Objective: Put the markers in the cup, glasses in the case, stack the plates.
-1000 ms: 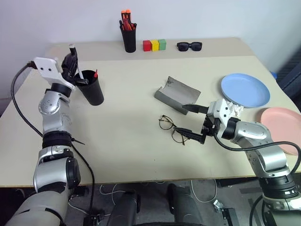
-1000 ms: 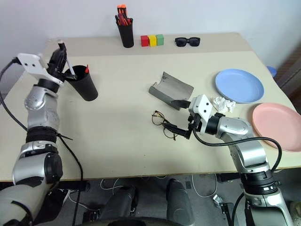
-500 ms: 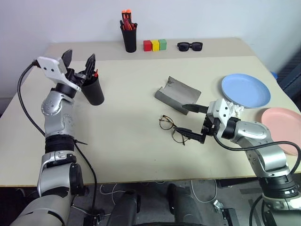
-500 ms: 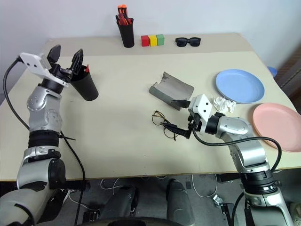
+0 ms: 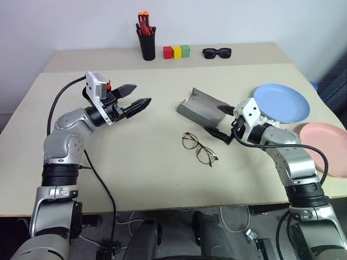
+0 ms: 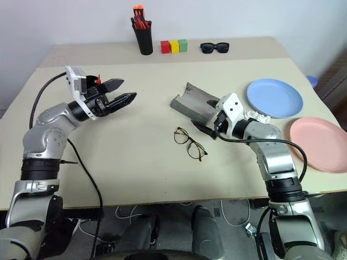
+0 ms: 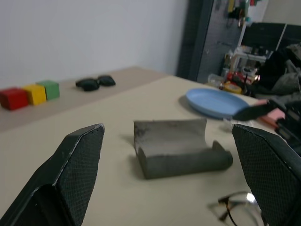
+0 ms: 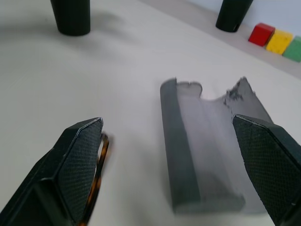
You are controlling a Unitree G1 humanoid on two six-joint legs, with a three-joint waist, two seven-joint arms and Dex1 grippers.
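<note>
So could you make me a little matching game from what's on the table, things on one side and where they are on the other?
Things:
1. glasses
2. case
3. sunglasses
4. pink plate

Places:
A. far edge of the table, beside the coloured blocks
B. at the table's right edge, nearer than the blue plate
C. lying open, just beyond the glasses
D. flat on the table, between the two grippers and nearer the robot

Pairs: 1-D, 2-C, 3-A, 4-B
</note>
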